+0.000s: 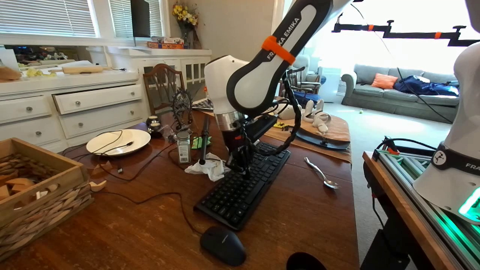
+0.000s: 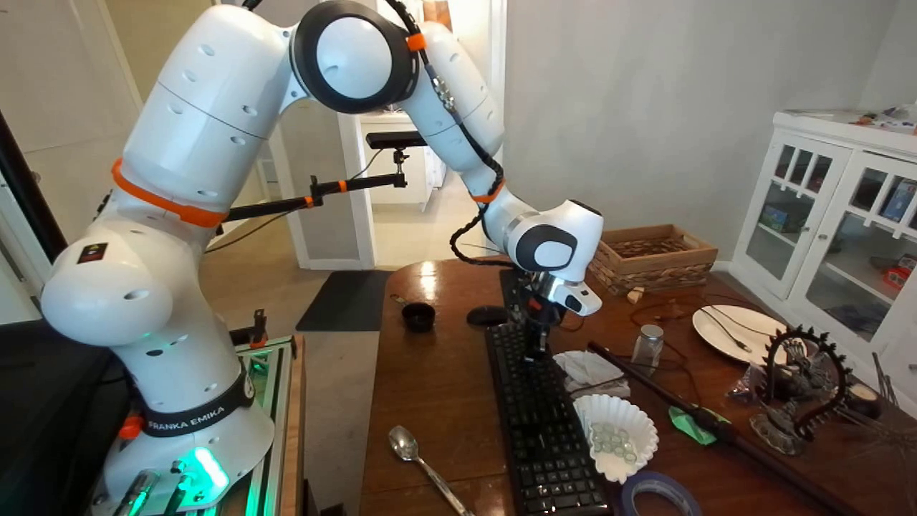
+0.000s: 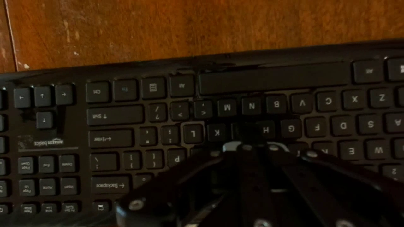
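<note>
A long black keyboard lies on the brown wooden table, seen in both exterior views, and it fills much of the wrist view. My gripper points down over the middle of its keys, nothing visibly held. In the wrist view the dark fingers of the gripper are together at the J key, covering most of it, between the K key and the H key. Lettering appears upside down there. Whether the fingertips press the key or hover just over it, I cannot tell.
Near the keyboard are a black mouse, a spoon, white tissue, a glass jar and a fluted bowl of clear pieces. Blue tape, a black rod, a plate, a basket and cables surround them.
</note>
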Motion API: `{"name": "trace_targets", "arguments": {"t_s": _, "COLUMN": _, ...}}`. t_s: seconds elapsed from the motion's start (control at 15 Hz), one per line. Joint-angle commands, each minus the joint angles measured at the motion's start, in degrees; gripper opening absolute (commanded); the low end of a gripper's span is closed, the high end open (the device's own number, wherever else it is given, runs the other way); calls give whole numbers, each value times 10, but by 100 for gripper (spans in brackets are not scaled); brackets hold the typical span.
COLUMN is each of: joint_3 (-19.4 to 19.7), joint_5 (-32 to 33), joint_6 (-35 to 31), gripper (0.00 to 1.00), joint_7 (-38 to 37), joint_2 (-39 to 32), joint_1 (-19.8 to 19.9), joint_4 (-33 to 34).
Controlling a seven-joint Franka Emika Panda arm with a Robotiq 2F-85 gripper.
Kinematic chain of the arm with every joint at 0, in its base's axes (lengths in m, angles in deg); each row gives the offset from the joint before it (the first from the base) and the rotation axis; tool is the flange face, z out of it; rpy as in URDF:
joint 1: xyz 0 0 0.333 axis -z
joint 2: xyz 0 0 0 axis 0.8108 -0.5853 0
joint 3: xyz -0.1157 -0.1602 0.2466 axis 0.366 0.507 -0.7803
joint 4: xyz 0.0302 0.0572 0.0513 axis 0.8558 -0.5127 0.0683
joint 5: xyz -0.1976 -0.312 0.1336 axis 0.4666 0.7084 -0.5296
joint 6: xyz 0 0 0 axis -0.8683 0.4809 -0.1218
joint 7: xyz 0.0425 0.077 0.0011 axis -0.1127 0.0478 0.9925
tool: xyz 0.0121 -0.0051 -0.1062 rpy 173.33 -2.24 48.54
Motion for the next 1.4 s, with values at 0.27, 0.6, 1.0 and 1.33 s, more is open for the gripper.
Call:
{"name": "trace_targets", "arguments": {"t_s": 0.27, "joint_3": -8, "joint_5": -2, "joint_6": 3, "gripper": 0, "joint_7": -14, "joint_2": 31, "joint_1": -24, "joint_4": -32}}
{"name": "trace_targets", "arguments": {"t_s": 0.6, "joint_3": -18, "joint_5": -1, "joint_6": -4, "gripper": 0, "joint_7": -12, "joint_2": 21, "joint_1": -32, "joint_4": -16}}
{"name": "trace_targets", "arguments": {"t_s": 1.0, "joint_3": -26, "joint_5": -8, "joint_6": 13, "gripper": 0, "joint_7": -9, "joint_2": 12, "joint_1": -31, "joint_4": -5}}
{"name": "trace_targets", "arguments": {"t_s": 1.33, "joint_3": -25, "joint_5": -1, "joint_6": 1, "gripper": 0, "joint_7": -1, "joint_2": 3, "joint_1": -32, "joint_4": -4}}
